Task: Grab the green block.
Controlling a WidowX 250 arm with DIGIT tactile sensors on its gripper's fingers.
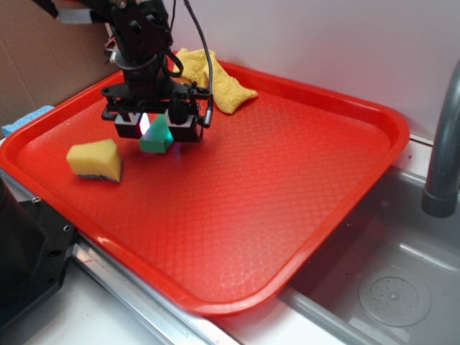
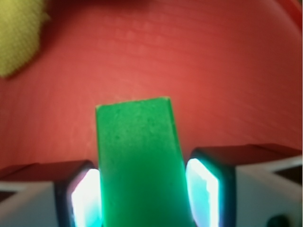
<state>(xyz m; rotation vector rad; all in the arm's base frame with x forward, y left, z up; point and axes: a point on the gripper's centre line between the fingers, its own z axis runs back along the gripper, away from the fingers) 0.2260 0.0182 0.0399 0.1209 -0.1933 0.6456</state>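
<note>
We see the green block (image 2: 139, 165) lying between the 2 fingers (image 2: 202, 191) of the gripper (image 1: 156, 123), its long axis running straight ahead from the wrist, on the red tray (image 1: 287, 180). The pads flank both sides (contact appears made, though blur prevents certainty); closure needs no lateral shift.

"What is holding all the things?"

"A big red tray (image 1: 287, 187) with a bumpy top. It sits next to a gray sink (image 1: 402, 287)."

"What lies on the tray?"

"A yellow sponge (image 1: 95, 159) near the left edge. A green block (image 1: 156, 136) is just beside it. A yellow cloth (image 1: 212, 83) lies crumpled at the back edge."
</note>
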